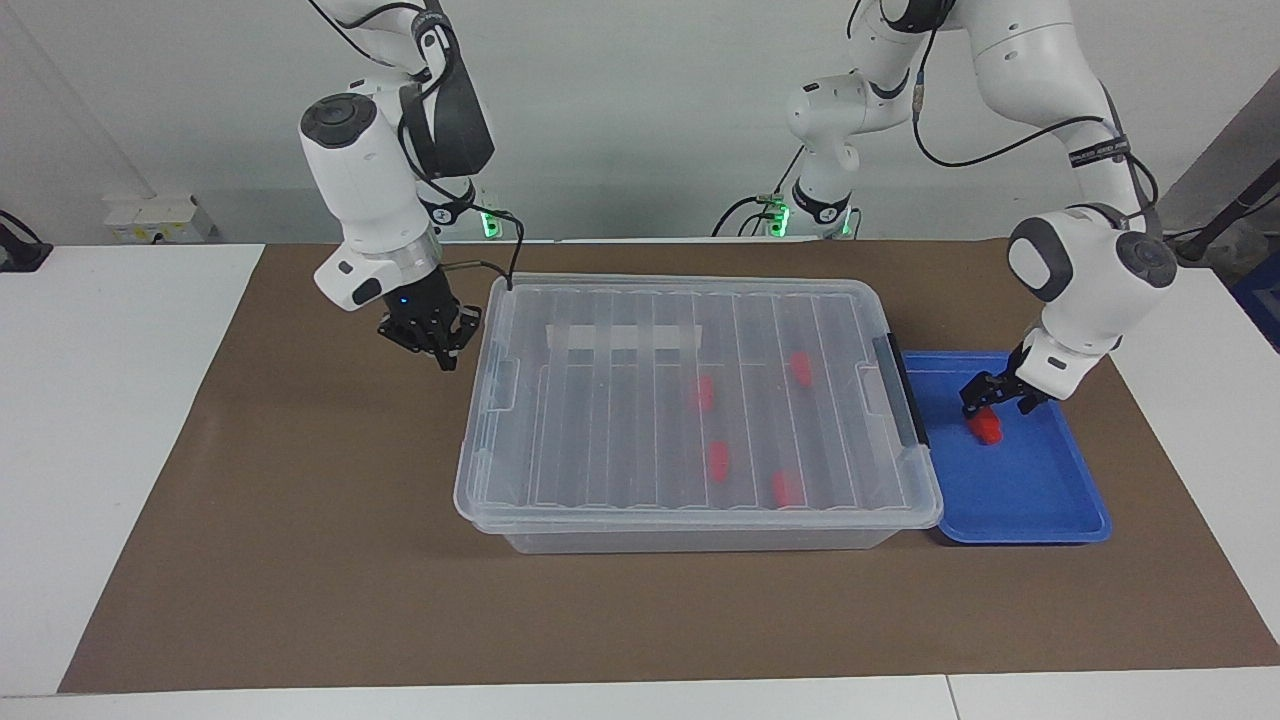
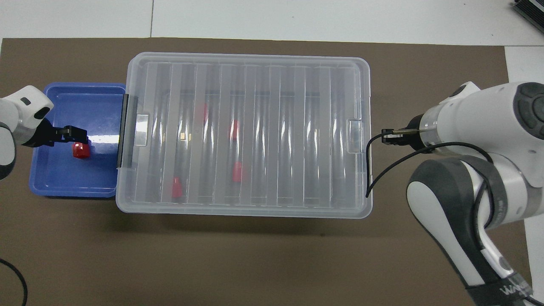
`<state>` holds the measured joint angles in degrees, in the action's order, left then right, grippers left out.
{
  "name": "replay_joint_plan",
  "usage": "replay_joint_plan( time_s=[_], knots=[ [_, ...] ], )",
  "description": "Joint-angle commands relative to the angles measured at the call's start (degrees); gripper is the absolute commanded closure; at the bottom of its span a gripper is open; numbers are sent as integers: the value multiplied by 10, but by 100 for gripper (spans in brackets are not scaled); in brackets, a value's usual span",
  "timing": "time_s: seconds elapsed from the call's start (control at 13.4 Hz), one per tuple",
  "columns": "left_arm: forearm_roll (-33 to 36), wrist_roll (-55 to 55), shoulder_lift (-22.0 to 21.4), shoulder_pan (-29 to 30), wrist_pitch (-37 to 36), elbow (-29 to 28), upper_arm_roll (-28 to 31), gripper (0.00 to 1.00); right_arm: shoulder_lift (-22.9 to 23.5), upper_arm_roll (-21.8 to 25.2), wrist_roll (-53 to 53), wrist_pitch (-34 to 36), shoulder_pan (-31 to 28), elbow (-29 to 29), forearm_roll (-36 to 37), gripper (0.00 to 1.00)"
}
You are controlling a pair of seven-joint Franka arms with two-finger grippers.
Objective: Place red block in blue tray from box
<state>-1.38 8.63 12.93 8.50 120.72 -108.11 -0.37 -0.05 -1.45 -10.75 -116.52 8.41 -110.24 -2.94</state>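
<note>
One red block (image 1: 986, 428) lies in the blue tray (image 1: 1030, 490), which stands against the latch end of the box (image 1: 700, 525), toward the left arm's end of the table. My left gripper (image 1: 998, 404) is open just above this block, fingers spread wider than it. In the overhead view the block (image 2: 80, 150) lies in the tray (image 2: 63, 178) right beside the left gripper (image 2: 80, 135). Several more red blocks (image 1: 717, 460) show through the shut ribbed lid of the box (image 2: 255, 57). My right gripper (image 1: 436, 345) hangs low beside the box's other end.
A brown mat (image 1: 300, 560) covers the table under the box and tray. A black cable (image 2: 372, 170) hangs from the right arm's wrist close to the box's end. White table surface (image 1: 100, 450) lies around the mat.
</note>
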Motion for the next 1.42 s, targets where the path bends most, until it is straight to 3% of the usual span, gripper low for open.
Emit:
replay_joint_plan(
  time_s=[0.0, 0.15, 0.37, 0.52, 0.75, 0.9, 1.35],
  knots=[
    [9, -9, -47, -8, -76, 26, 2, 0, -28, -2, -19, 28, -33, 0, 0, 2],
    [9, -12, -76, -19, -135, 53, -2, 0, -41, 0, -19, 52, -63, 8, 4, 1],
    [9, -94, -101, -75, -213, 98, -2, 0, -36, 2, -20, 118, -86, 75, 33, 1],
    [9, -137, -135, -108, -244, 96, -2, 0, -32, 2, -19, 135, -91, 106, 47, 0],
    [8, -134, -150, -111, -242, 78, -4, 0, 7, -1, -18, 242, -93, 220, 48, 0],
    [8, -132, -154, -108, -250, 74, -6, 0, 18, -1, -19, 297, -91, 256, 46, 0],
    [8, -132, -155, -125, -242, 74, -6, 0, -7, 0, -14, 309, -106, 217, 32, 0]
  ],
)
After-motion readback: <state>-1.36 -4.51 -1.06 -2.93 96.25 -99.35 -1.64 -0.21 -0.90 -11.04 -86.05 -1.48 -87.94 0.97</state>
